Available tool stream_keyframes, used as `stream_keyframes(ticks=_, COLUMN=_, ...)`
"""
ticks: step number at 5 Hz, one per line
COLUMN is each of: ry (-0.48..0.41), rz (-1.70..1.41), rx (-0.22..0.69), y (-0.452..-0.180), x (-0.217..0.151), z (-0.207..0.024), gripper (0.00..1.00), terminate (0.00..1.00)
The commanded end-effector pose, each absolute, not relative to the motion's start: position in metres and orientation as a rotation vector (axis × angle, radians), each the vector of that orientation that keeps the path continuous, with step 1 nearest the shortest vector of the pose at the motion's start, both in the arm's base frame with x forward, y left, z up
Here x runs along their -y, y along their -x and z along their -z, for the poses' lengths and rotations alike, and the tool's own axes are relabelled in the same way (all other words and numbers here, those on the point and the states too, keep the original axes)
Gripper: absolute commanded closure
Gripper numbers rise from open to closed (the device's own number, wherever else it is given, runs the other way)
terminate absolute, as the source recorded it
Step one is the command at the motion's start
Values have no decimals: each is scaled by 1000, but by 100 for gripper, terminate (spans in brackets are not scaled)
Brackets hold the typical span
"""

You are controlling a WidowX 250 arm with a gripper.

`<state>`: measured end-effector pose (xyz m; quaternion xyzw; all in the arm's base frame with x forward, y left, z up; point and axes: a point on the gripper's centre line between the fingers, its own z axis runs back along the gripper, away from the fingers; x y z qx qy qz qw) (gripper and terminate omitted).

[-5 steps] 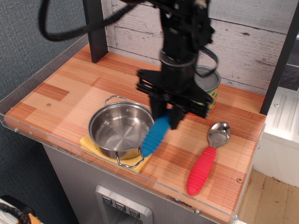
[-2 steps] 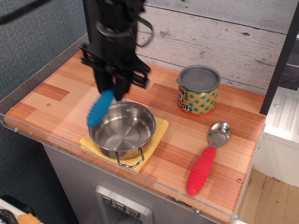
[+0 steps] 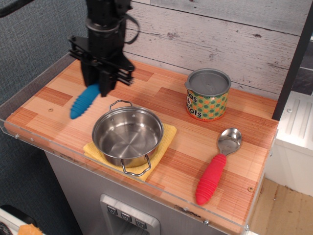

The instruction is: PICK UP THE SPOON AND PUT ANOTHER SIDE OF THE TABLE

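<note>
The spoon (image 3: 83,102) has a thick ribbed blue handle that hangs tilted down to the left; its metal head is hidden between the fingers. My black gripper (image 3: 97,87) is shut on the spoon's upper end and holds it over the left part of the table (image 3: 49,105), left of the steel pan. I cannot tell whether the handle's low tip touches the wood.
A steel pan (image 3: 127,137) sits on a yellow cloth (image 3: 165,138) at the front centre. A green dotted can (image 3: 207,94) stands at the back right. A red-handled spoon (image 3: 215,169) lies at the front right. A clear acrylic rim (image 3: 29,139) lines the edges.
My gripper has carried the spoon from right of the pan, across it, to the left side of the table, and it is now further left.
</note>
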<state>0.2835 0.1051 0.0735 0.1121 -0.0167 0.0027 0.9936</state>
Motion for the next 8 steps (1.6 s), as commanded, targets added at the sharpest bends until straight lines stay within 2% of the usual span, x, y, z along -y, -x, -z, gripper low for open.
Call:
stream_keyframes(ticks=1, ry=-207, rz=-70, rx=62, y=-290, x=-144, z=-66, gripper=100, terminate=0)
stream_keyframes(ticks=3, ry=-210, rz=-68, rx=39, y=-284, x=-147, z=-41, gripper=100, terminate=0)
stream_keyframes(ticks=7, ry=-200, rz=-44, rx=25, y=-272, x=-146, z=-26, gripper=100, terminate=0)
stream_keyframes(ticks=8, ry=-212, rz=-46, rx=27, y=-271, x=-147, z=-29, gripper=0, terminate=0)
